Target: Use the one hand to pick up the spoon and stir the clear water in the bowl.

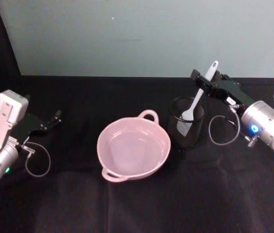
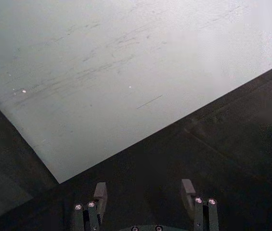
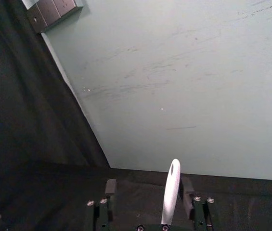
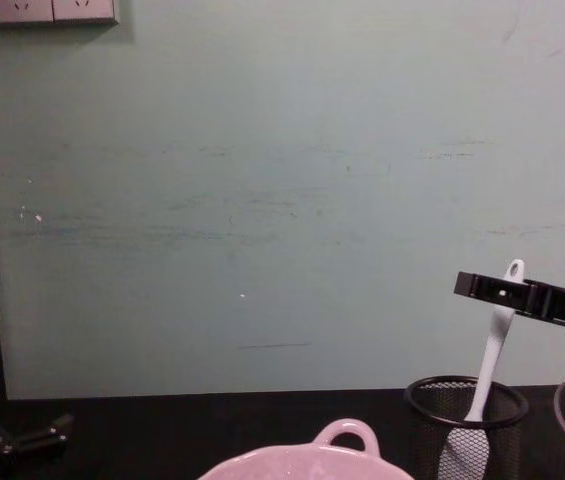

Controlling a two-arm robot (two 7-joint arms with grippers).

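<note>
Black-draped table: right gripper (image 1: 208, 77) jaws parted around the spoon (image 1: 198, 96) handle in the mesh cup (image 1: 186, 122).

The right gripper (image 1: 205, 77) is up high, reaching forward from its silver wrist (image 1: 265, 127). Its fingers (image 3: 110, 186) sit apart, one on each side. The left gripper (image 1: 55, 118) rests low on its own side, fingers spread wide.

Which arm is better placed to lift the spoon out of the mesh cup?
The right. Its black pincer already straddles the handle of the long white plastic spoon, which stands in the black wire-mesh cup. The left pincer sits idle, far across the table.
</note>
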